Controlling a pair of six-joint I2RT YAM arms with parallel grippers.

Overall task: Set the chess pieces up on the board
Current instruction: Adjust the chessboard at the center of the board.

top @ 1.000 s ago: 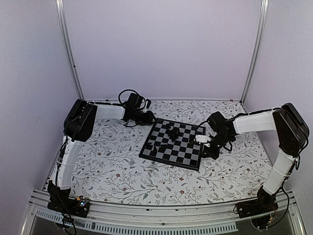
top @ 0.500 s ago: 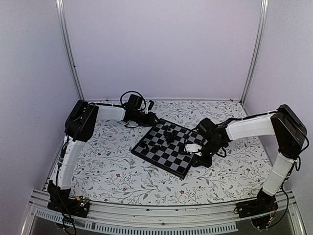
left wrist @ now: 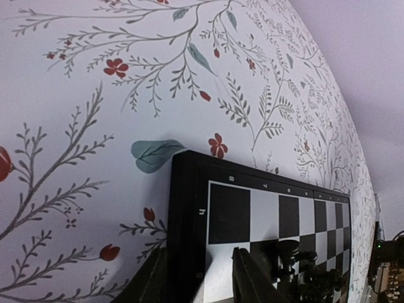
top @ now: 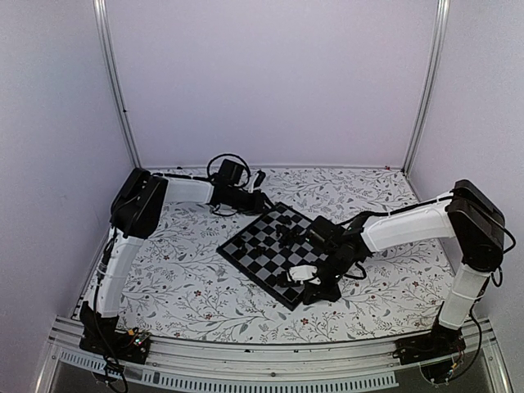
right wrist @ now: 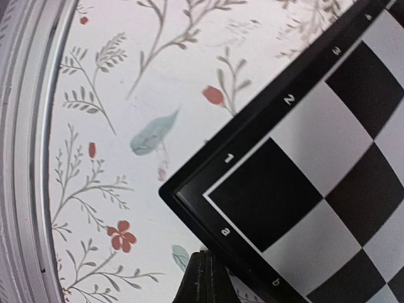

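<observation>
The board [top: 264, 260] lies turned like a diamond on the flowered cloth. Several black chess pieces [top: 282, 234] stand or lie bunched on its far half; none is lined up. My left gripper [top: 260, 200] is at the board's far corner. In the left wrist view it [left wrist: 201, 279] is open, one finger [left wrist: 151, 281] over the cloth and the other over the board [left wrist: 252, 208], with pieces [left wrist: 297, 262] just beyond. My right gripper [top: 305, 283] is shut and empty, its tip [right wrist: 205, 278] against the board's edge [right wrist: 252, 246] beside the a1 corner.
A metal rail [top: 246, 350] runs along the table's near edge and also shows in the right wrist view [right wrist: 25, 158]. Upright frame posts [top: 115, 82] stand at the back corners. Cables [top: 214, 161] loop over the left wrist.
The board has turned and slid left and nearer. My right gripper moved left and nearer along its edge. The left gripper shifted slightly right at the far corner.
</observation>
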